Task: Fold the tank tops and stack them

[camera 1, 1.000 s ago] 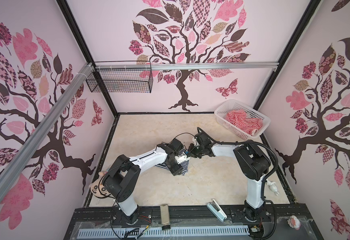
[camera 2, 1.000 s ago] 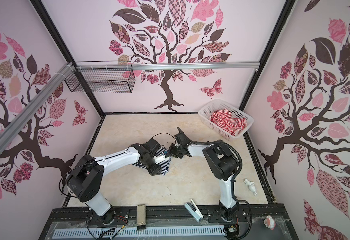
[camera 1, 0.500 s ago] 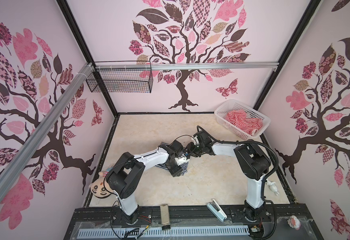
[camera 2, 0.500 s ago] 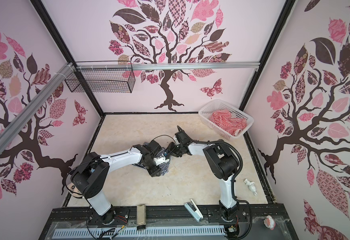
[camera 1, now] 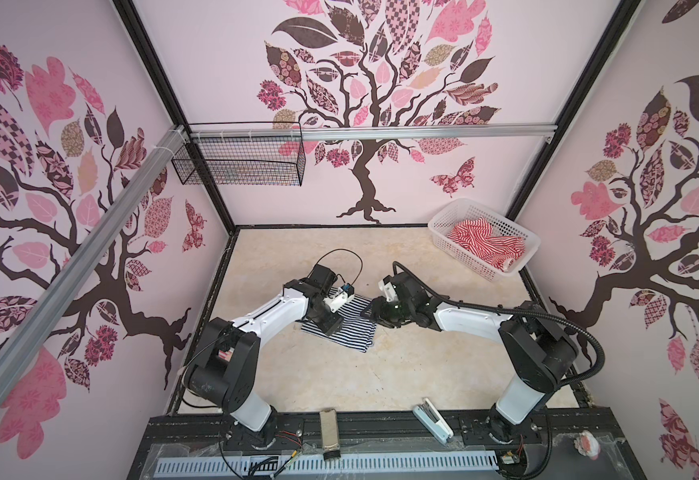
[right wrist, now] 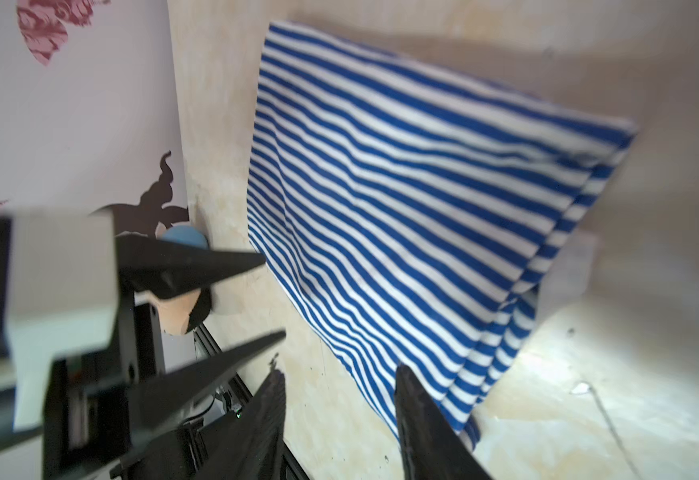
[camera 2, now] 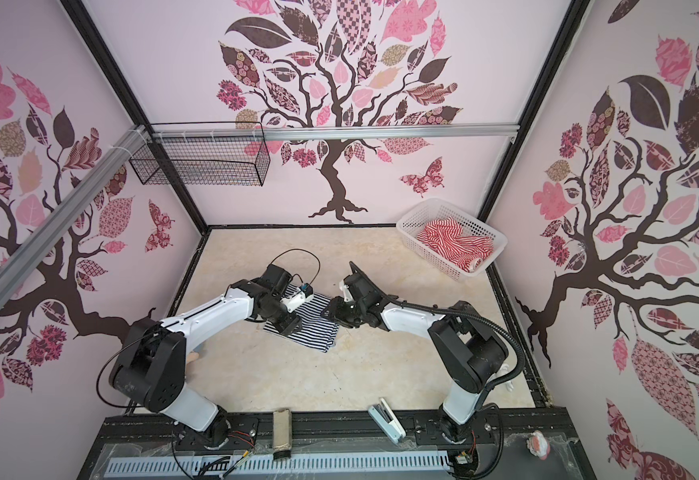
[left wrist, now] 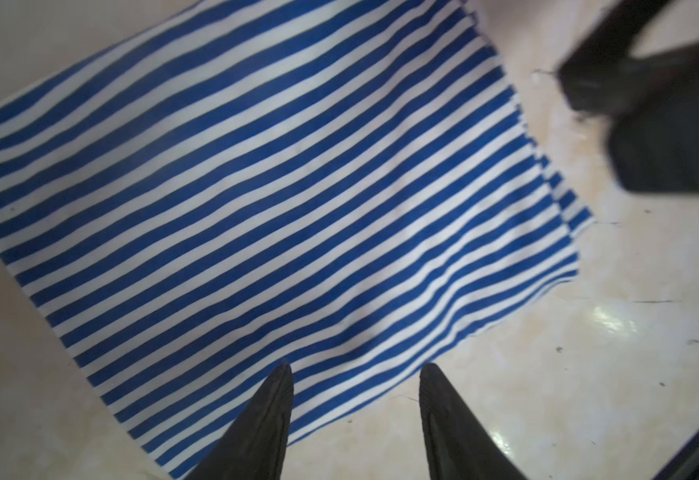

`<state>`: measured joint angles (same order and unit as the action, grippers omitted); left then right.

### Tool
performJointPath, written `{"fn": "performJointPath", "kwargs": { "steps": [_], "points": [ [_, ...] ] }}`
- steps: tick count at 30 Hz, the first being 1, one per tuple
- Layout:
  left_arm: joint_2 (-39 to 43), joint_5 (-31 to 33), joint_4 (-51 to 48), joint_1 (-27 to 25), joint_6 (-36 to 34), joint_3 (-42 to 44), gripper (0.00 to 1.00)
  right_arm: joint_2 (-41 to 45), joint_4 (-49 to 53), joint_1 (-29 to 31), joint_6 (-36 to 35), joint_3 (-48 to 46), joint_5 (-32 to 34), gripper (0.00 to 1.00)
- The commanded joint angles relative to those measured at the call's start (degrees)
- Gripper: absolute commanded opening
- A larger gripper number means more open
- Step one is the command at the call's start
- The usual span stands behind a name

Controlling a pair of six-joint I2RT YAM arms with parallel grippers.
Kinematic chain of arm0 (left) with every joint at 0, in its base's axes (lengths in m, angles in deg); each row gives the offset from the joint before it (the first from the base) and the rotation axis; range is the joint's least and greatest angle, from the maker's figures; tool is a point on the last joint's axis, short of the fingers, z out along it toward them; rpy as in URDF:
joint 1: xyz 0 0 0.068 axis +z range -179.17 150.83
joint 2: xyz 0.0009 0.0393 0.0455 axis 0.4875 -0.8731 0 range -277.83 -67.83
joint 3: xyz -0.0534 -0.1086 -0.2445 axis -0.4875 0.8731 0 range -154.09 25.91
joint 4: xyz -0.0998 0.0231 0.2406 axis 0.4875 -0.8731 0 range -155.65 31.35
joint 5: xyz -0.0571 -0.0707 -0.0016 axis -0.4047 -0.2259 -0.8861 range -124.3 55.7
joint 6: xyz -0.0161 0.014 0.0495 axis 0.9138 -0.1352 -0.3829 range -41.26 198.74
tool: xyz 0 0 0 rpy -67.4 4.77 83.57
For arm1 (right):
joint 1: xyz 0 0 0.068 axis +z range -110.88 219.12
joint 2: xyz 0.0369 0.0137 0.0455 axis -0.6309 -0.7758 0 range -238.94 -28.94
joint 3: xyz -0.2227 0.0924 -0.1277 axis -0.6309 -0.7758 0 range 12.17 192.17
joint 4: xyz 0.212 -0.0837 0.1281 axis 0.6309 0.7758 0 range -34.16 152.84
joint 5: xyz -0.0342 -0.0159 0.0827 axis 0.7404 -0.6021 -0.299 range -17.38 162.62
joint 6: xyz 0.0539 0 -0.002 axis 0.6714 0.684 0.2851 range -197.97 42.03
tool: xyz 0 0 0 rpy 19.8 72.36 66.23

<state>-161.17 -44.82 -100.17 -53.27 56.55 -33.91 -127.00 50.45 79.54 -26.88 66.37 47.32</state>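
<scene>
Pink walls with tree decals close in a beige marbled table [camera 1: 339, 382]. The navy-and-white tank top [camera 1: 354, 332] lies mid-table as a flat folded rectangle. The red-and-white tank top [camera 1: 478, 245] sits crumpled in the white basket [camera 1: 470, 262] at the far right corner. The left gripper [left wrist: 354, 370] hovers at one edge of the navy top, jaws parted and empty; the right gripper [right wrist: 339, 372] — also parted, holding nothing — is just beside its layered edge. Both knits look light, limp and stretchy, so pinching a hem or strap corner should serve best.
</scene>
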Motion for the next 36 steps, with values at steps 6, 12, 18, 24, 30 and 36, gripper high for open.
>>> {"fn": "performJointPath", "kwargs": {
  "steps": [6, 12, 18, 24, 30, 36],
  "points": [
    [-5.8, 2.8, 0.0, 5.5, -2.5, -1.7, 0.52, -4.9, 0.1, 0.5, 1.6, -0.3, 2.2, 0.46],
    [-6.4, 5.5, 0.3, 6.0, -0.4, -0.9, 0.52, -14.1, 5.7, 0.5, -2.5, 5.8, 3.5, 0.47],
    [-12.5, 10.8, -1.6, 12.0, 2.0, -7.0, 0.52, -24.2, 6.9, 0.6, -3.1, 18.0, -0.7, 0.46],
    [-19.6, 12.2, -6.3, 24.3, 1.9, -18.8, 0.52, -36.0, 4.9, 0.9, 0.4, 36.2, -8.8, 0.46],
    [-22.6, 11.9, -10.2, 33.0, 1.6, -28.0, 0.52, -39.5, 2.8, 0.8, 0.6, 48.4, -10.7, 0.52],
    [-13.5, 4.3, -6.3, 32.7, 3.2, -23.9, 0.52, -26.2, 13.1, 0.2, -9.3, 42.4, 0.0, 0.60]
  ]
}}
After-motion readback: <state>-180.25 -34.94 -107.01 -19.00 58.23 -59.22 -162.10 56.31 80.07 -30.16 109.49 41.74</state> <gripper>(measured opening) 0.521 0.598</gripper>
